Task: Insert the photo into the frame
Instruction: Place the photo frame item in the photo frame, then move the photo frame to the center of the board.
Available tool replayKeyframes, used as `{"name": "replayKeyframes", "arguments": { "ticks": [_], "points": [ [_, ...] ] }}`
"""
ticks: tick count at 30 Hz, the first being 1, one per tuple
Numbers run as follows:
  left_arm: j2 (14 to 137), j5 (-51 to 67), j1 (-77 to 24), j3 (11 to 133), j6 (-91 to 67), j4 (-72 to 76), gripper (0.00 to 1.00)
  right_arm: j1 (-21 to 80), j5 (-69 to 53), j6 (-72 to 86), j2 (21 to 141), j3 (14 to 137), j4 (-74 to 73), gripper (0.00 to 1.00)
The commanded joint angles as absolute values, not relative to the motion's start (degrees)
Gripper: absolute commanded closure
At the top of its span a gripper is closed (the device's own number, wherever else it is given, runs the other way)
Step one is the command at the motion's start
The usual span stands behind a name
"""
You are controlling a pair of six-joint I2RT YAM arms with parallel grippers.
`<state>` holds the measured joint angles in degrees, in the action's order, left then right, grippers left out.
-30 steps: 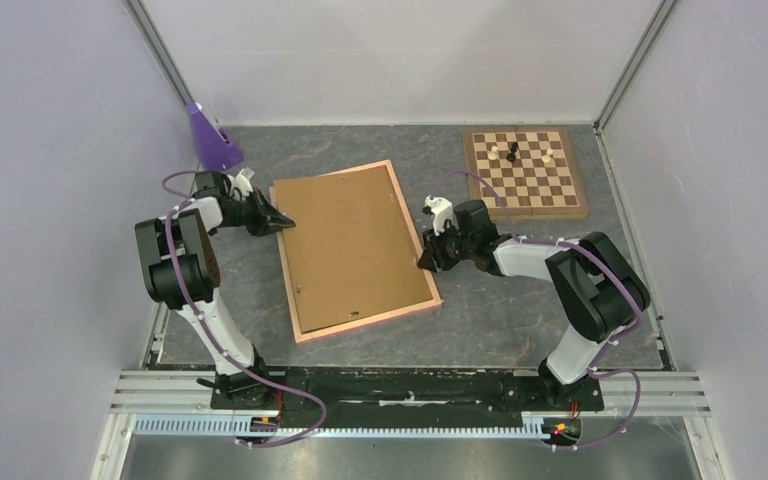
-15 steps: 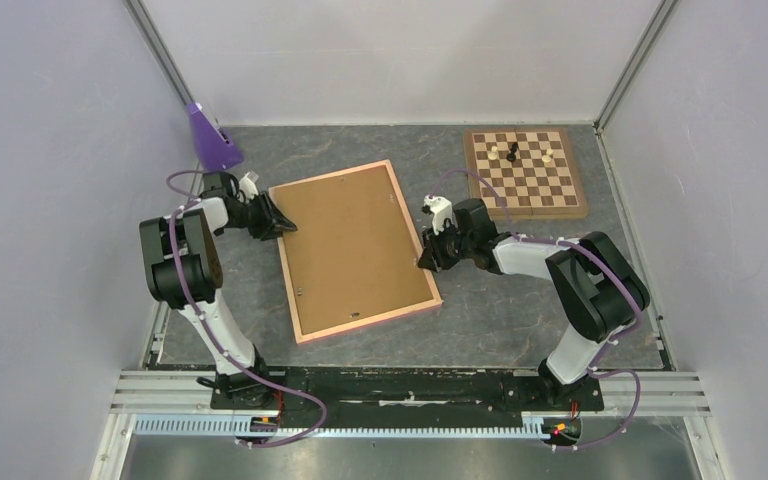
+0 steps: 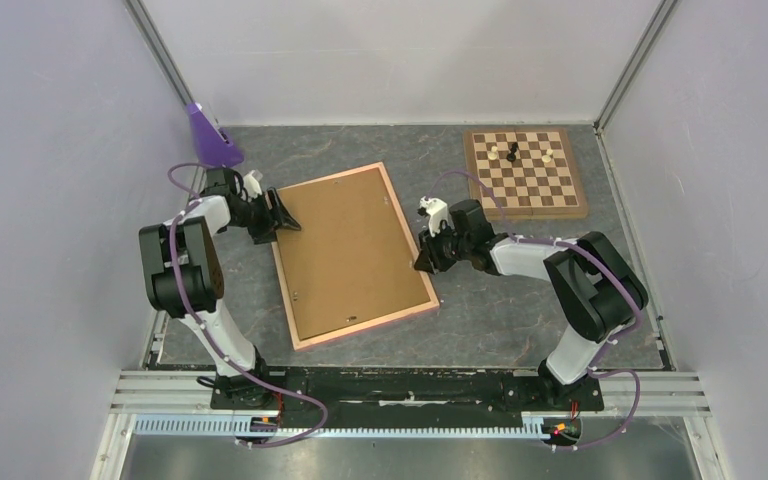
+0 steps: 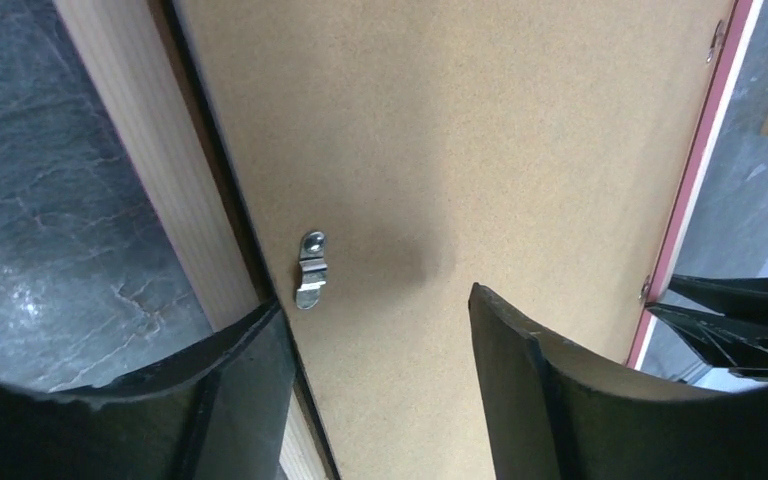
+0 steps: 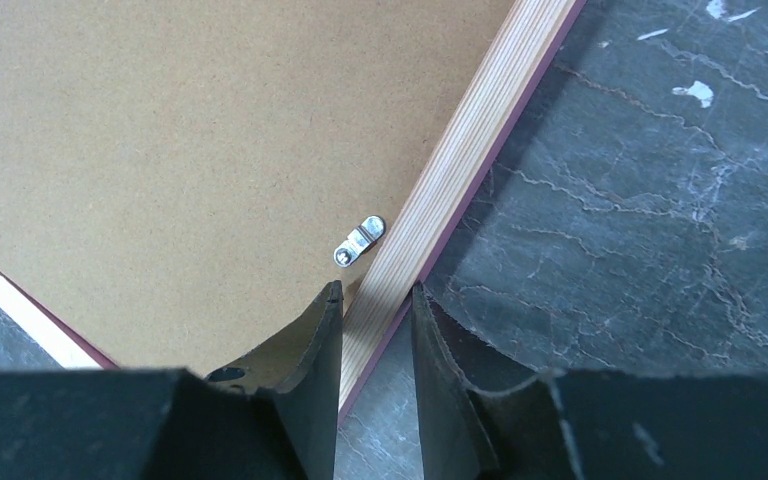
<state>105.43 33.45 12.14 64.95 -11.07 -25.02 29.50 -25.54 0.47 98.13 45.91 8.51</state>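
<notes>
Lying back-up on the dark marbled worktop (image 3: pixel 490 300), the frame (image 3: pixel 365 325) sits in the middle of the scene, skewed so that its far end leans to the left. Its pale wood rails show a thin pink edge along the outside, and a plain brown backing board (image 3: pixel 350 250) fills the opening. The left gripper (image 3: pixel 288 222) is at the far part of the frame's left rail with its jaws wide apart; in the left wrist view it (image 4: pixel 375 305) straddles the rail's inner edge, one finger over the wood and the other over the board, with a small metal clip (image 4: pixel 310 270) just ahead of them. The right gripper (image 3: pixel 423 262) is at the right rail, toward its near end; in the right wrist view its fingers (image 5: pixel 375 292) stand close together with the rail running between them, gripping the frame, and another clip (image 5: pixel 360 240) lies just beyond. A chessboard (image 3: pixel 527 172) with a few pieces lies at the far right, well apart from the frame, and a purple cone-shaped object (image 3: pixel 210 138) stands at the far left corner.
</notes>
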Motion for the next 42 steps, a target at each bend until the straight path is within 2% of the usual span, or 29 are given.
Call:
{"name": "replayKeyframes", "arguments": {
  "ticks": [1, 10, 23, 29, 39, 42],
  "points": [
    [101.42, 28.21, 12.57, 65.62, -5.17, -27.77, 0.24, 29.84, -28.83, -0.97, 97.3, 48.17, 10.74, 0.8],
    [99.29, 25.74, 12.48, 68.24, -3.37, -31.97, 0.17, 29.87, -28.39, -1.18, 97.31, 47.9, 10.6, 0.82],
    [96.31, 19.95, 12.48, 71.45, -0.28, -35.85, 0.14, 29.88, -28.61, -0.7, 96.76, 47.31, 10.84, 0.82],
    [98.93, 17.54, 12.47, 70.45, 2.39, -35.34, 0.14, 29.8, -27.67, -0.27, 94.86, 45.43, 11.04, 0.83],
    [104.69, 15.97, 8.99, 69.87, 4.96, -35.58, 0.33, 29.79, -24.76, -1.01, 88.03, 39.59, 10.77, 0.84],
    [106.17, 15.4, 6.64, 69.95, 4.71, -35.6, 0.36, 29.8, -23.41, -1.65, 85.26, 37.56, 10.57, 0.84]
  ]
}}
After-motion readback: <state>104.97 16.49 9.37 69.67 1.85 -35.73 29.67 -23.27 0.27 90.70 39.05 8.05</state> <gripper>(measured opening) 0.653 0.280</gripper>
